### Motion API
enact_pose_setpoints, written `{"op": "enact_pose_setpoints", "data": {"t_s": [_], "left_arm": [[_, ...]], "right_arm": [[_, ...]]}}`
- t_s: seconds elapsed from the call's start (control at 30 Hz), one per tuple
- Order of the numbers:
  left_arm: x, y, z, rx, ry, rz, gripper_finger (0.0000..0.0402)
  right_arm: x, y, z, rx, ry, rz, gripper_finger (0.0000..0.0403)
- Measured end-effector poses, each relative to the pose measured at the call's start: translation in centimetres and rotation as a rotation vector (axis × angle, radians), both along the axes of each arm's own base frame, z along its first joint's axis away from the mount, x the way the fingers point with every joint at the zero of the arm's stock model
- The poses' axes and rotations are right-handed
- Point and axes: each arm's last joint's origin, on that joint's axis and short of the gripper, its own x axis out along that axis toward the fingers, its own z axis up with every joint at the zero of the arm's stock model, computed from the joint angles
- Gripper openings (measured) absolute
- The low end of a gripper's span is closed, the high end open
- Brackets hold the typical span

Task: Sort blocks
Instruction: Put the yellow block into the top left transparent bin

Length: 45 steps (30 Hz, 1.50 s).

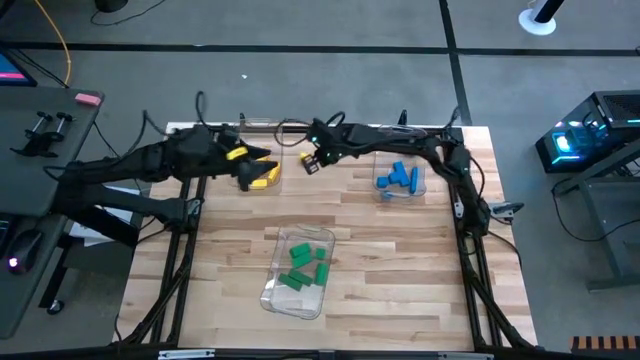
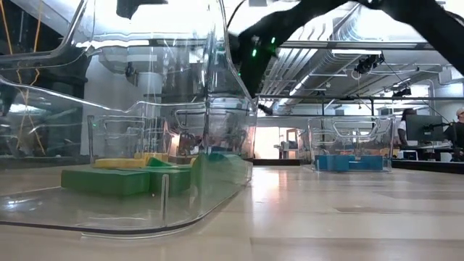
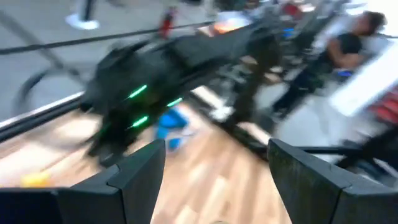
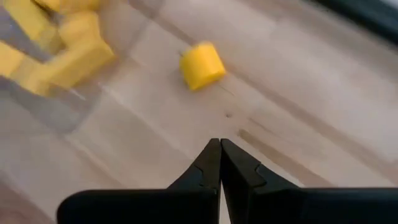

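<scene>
Bare wood lying open along the table right side, green-block bin sitting mid-front, two arms crowding the back.

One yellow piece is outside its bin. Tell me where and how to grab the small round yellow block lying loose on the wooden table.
Grip the round yellow block across its curved sides, coming straight down. It seems to lie on the bare wooden table, apart from the yellow blocks in their bin, so there is room around it. The right gripper is shut and would need to open first.

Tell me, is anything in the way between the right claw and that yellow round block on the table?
Nothing visible. The right gripper, fingers shut, points across bare wood toward the yellow round block. The bin of yellow blocks sits off to one side of the block, not between them.
</scene>
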Motion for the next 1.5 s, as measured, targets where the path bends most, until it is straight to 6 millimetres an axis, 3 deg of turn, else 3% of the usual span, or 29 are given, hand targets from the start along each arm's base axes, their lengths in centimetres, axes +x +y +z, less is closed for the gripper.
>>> {"op": "enact_pose_setpoints", "data": {"t_s": [0.07,0.17,0.27,0.4,0.57,0.73,0.93,1.23,1.5], "left_arm": [[1.0,0.6,-1.0,-0.015,0.070,0.050,0.0268],[3.3,2.1,-3.2,-0.069,0.224,-0.007,0.0255],[6.0,4.5,-5.0,-0.116,0.444,-0.069,0.0234],[9.8,8.4,-5.5,-0.058,0.665,-0.107,0.0211],[14.1,12.9,-8.0,-0.119,0.906,-0.074,0.0204],[17.4,16.4,-11.2,-0.198,1.073,-0.055,0.0207],[20.2,18.8,-14.5,-0.143,1.243,-0.042,0.0207],[21.2,20.2,-19.2,-0.224,1.362,-0.054,0.0207],[20.8,21.9,-20.5,-0.263,1.342,0.013,0.0207]], "right_arm": [[-0.8,-0.1,2.5,-0.033,-0.044,0.012,0.0000],[-2.7,0.5,7.3,-0.105,-0.111,0.037,0.0000],[-5.7,1.2,12.1,-0.194,-0.157,0.003,0.0000],[-10.3,3.2,18.1,-0.250,-0.268,-0.029,0.0000],[-14.3,6.7,21.8,-0.217,-0.347,-0.042,0.0000],[-15.9,10.0,22.9,-0.224,-0.360,-0.072,0.0000],[-15.4,12.4,22.4,-0.182,-0.361,-0.078,0.0000],[-14.2,15.2,21.7,-0.164,-0.360,-0.058,0.0000],[-14.1,16.6,21.5,-0.160,-0.367,-0.043,0.0000]]}}
